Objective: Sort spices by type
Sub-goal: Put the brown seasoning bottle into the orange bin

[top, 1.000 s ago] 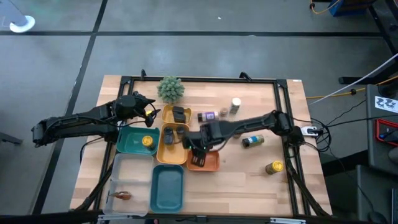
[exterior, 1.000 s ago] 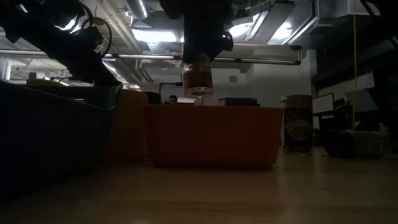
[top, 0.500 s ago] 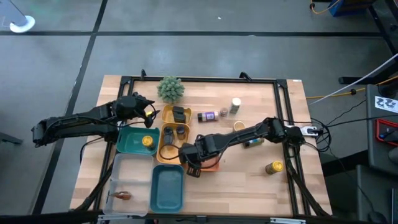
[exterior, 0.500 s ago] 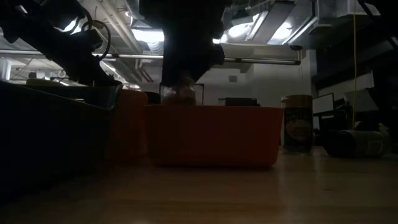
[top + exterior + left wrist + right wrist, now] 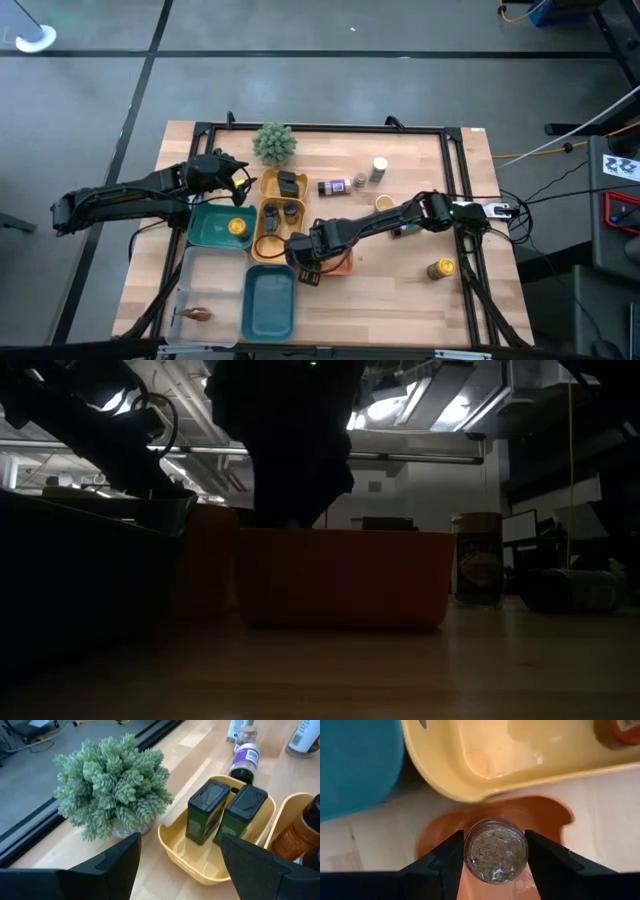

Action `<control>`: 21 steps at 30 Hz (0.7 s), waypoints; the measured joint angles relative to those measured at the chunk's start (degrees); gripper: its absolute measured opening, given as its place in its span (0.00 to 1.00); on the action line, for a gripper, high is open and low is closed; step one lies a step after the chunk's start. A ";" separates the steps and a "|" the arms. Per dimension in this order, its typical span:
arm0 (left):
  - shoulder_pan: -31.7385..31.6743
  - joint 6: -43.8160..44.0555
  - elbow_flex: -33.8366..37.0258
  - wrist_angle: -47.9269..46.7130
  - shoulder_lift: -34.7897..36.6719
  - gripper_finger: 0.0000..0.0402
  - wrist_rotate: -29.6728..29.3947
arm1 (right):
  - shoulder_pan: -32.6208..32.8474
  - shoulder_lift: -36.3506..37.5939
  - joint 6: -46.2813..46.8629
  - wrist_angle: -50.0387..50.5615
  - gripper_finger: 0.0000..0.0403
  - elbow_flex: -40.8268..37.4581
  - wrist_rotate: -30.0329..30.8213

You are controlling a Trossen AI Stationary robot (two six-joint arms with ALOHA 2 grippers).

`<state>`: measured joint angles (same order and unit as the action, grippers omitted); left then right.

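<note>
Wooden table (image 5: 400,290) boards and grey floor fill the high view, where the right gripper (image 5: 305,262) reaches down at the orange tray (image 5: 338,264), and the left gripper (image 5: 228,170) waits beside the fuzzy green plant (image 5: 273,142). From table height, the right arm is a dark shape dipping behind the orange tray's wall. Past the left gripper's wide, empty jaws sit two black tins (image 5: 225,815) in a small yellow tray (image 5: 187,862), with the plant off to one side. Between the right gripper's jaws sits a clear spice jar (image 5: 495,850), pinched on both sides, with the orange tray's floor right under it and a bigger yellow tray (image 5: 520,765) just beyond.
</note>
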<state>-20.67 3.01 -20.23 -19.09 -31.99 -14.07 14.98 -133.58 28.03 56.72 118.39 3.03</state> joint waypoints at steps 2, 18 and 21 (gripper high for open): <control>0.00 0.00 0.00 -0.23 -0.02 0.65 -0.01 | 0.00 -0.20 0.00 0.34 0.49 -0.01 -1.13; 0.00 0.00 0.00 0.20 0.00 0.65 -0.01 | -1.09 -0.22 0.04 2.05 0.68 1.39 -4.48; 0.00 0.00 0.00 0.19 0.00 0.65 -0.01 | -2.22 -0.11 0.03 3.21 0.68 2.97 -6.78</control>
<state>-20.67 3.01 -20.23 -18.90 -31.99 -14.09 12.76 -133.69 28.06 59.94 121.36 -3.75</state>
